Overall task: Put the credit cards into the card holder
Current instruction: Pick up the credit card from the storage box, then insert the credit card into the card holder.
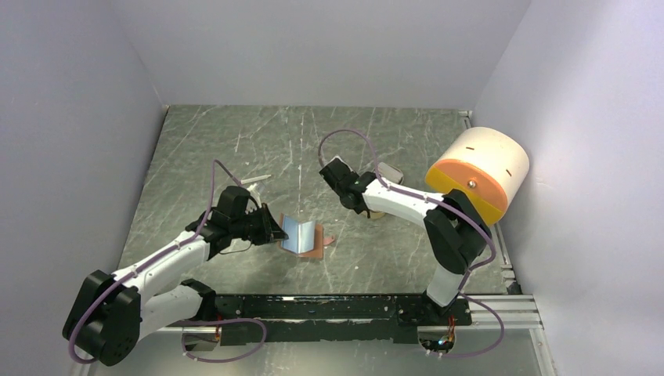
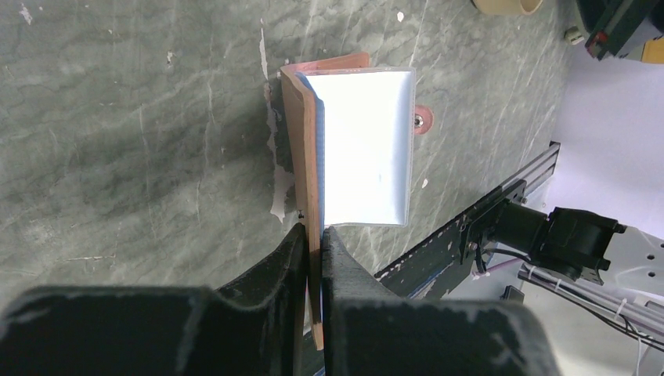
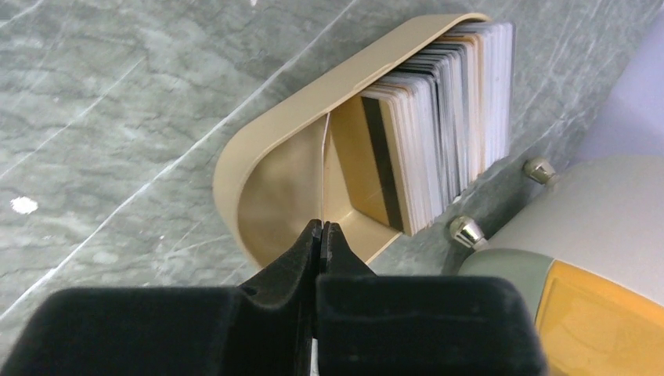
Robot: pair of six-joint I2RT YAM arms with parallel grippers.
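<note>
The reddish-brown card holder (image 1: 312,249) lies open at mid-table, its snap tab (image 2: 420,120) on the right side. Pale bluish, glossy card (image 2: 364,145) sleeves stand open inside it. My left gripper (image 2: 315,231) is shut on the holder's raised leather flap (image 2: 309,157), seen edge-on. My right gripper (image 3: 321,225) is shut on one thin credit card (image 3: 324,164), also edge-on, standing in the open end of the tan tray (image 3: 258,149). Several more credit cards (image 3: 442,117) stand packed upright in the tray's other end. In the top view the right fingertips are hidden under the wrist.
A big cream-and-orange cylinder (image 1: 478,172) stands right beside the tray (image 1: 391,172), at the right wall. A small white stick (image 1: 254,180) lies behind the left arm. The black base rail (image 1: 337,305) runs along the near edge. Walls close in the table on three sides.
</note>
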